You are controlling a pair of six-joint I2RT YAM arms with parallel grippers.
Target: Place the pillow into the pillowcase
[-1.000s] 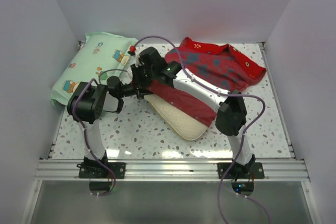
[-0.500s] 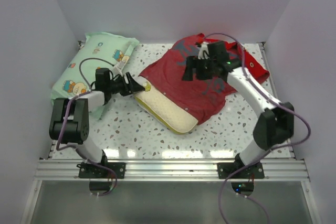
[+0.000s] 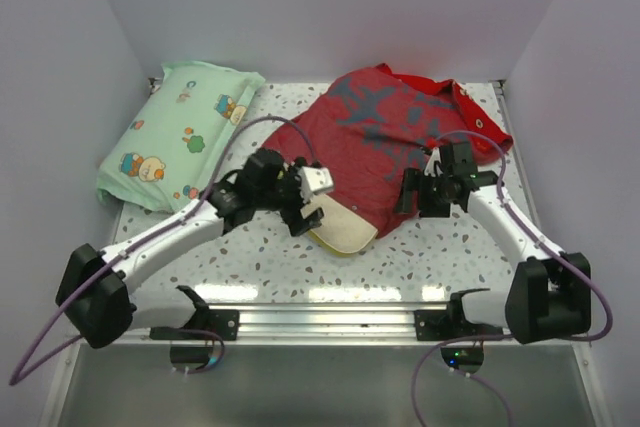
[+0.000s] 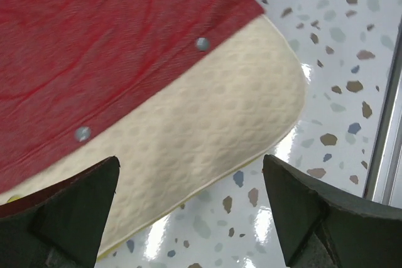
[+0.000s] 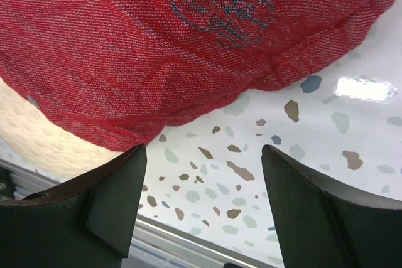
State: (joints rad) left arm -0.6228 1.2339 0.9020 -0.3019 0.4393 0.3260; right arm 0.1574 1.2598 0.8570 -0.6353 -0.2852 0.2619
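Observation:
The red pillowcase lies spread at mid-table, pulled over part of the cream dimpled pillow, of which the whole near-left side sticks out down to the near corner. My left gripper hovers open just left of that corner. In the left wrist view the pillow shows under the pillowcase hem, with the left gripper holding nothing. My right gripper stands open at the case's near right edge. The right wrist view has the pillowcase, a bit of pillow and the empty right gripper above bare table.
A mint-green cartoon-print pillow lies at the back left against the wall. White walls close in the speckled table on three sides. A metal rail runs along the near edge.
Both grippers have opened and let go. The left arm swung from the pillow's left end to its near corner; the right dropped from the back to the near right. The case covers about as much pillow as before.

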